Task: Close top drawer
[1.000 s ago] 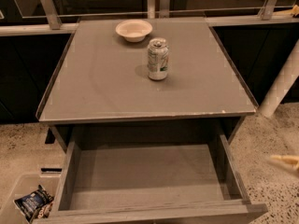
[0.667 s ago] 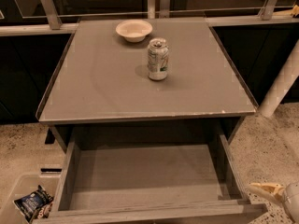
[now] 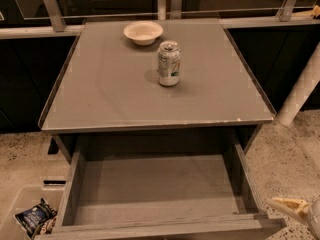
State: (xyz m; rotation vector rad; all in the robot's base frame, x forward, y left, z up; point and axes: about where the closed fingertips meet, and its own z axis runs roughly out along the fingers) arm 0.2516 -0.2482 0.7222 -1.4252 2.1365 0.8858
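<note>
The top drawer (image 3: 155, 189) is pulled far out of the grey cabinet and is empty inside. Its front panel (image 3: 165, 229) runs along the bottom edge of the view; the knob is out of view. My gripper (image 3: 292, 209) shows as a pale tip at the bottom right, just right of the drawer's front right corner, close to it.
On the cabinet top (image 3: 100, 94) stand a drink can (image 3: 169, 64) and a white bowl (image 3: 143, 32) near the back. A clear bin (image 3: 22, 209) with a snack bag (image 3: 34, 216) sits on the floor at the lower left. A white post (image 3: 300, 91) leans at the right.
My gripper has moved down and left from the right edge toward the drawer's front right corner. The drawer, can and bowl have not moved.
</note>
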